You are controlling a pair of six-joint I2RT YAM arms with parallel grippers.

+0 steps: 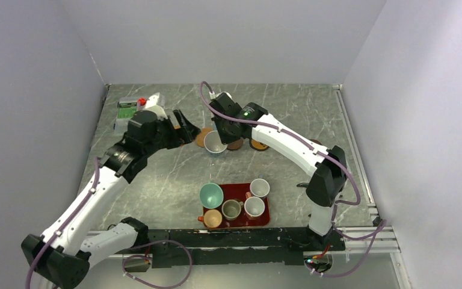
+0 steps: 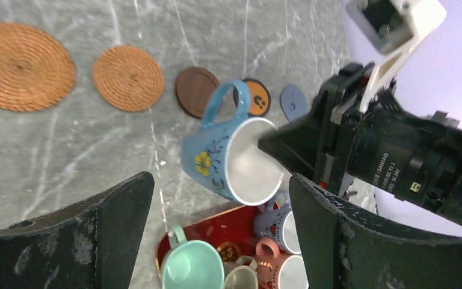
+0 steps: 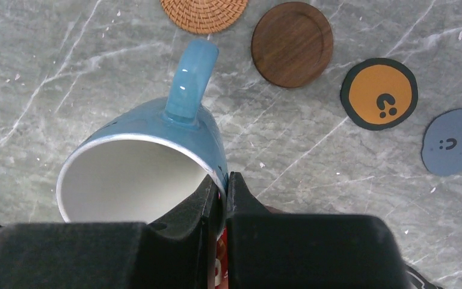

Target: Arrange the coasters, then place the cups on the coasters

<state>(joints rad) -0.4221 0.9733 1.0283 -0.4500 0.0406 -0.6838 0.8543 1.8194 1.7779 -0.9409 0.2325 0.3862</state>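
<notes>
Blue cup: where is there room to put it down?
Five bare spots lie in a row: two woven coasters, a dark brown coaster, an orange-and-black coaster, a blue-grey coaster. Bare table also stretches between that row and the red tray. The red tray is crowded with five cups.

The coasters [image 2: 128, 77] lie in a left-to-right row on the table [image 1: 156, 180], behind centre. One cup [image 1: 215, 143] is raised off the table at the row's left part. The tray [image 1: 267, 214] sits centred near the near edge, with five cups [image 1: 212, 195] standing in it.
</notes>
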